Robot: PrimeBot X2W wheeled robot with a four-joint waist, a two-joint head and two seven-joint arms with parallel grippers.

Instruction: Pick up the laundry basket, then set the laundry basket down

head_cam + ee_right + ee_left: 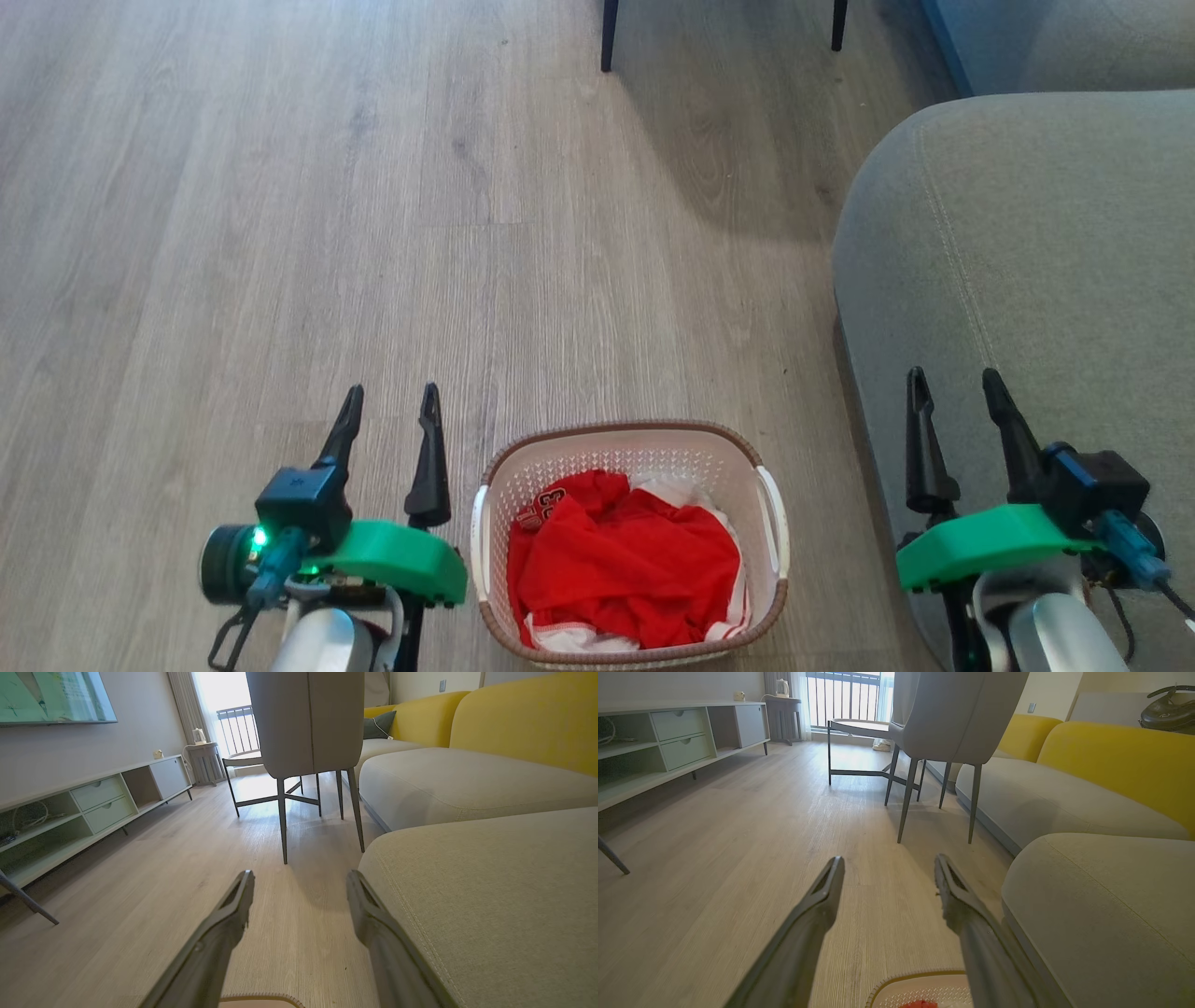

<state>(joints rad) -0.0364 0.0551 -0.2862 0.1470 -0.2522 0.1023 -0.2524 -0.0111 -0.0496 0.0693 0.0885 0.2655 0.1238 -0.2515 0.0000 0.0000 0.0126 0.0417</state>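
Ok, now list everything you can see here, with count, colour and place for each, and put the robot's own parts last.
laundry basket: one, cream with brown rim and white handles, on the floor in front of the robot
clothes: a heap, red and white, inside the laundry basket
sofa: one, grey seats with yellow backs, right of the basket
chair: one, grey with dark legs, on the floor ahead
cabinet: one, pale grey-green, along the left wall
kettle: one, white, on a small stand by the window
floor: pale wood planks
left gripper: one, dark fingers, open, left of the basket
right gripper: one, dark fingers, open, over the sofa's edge
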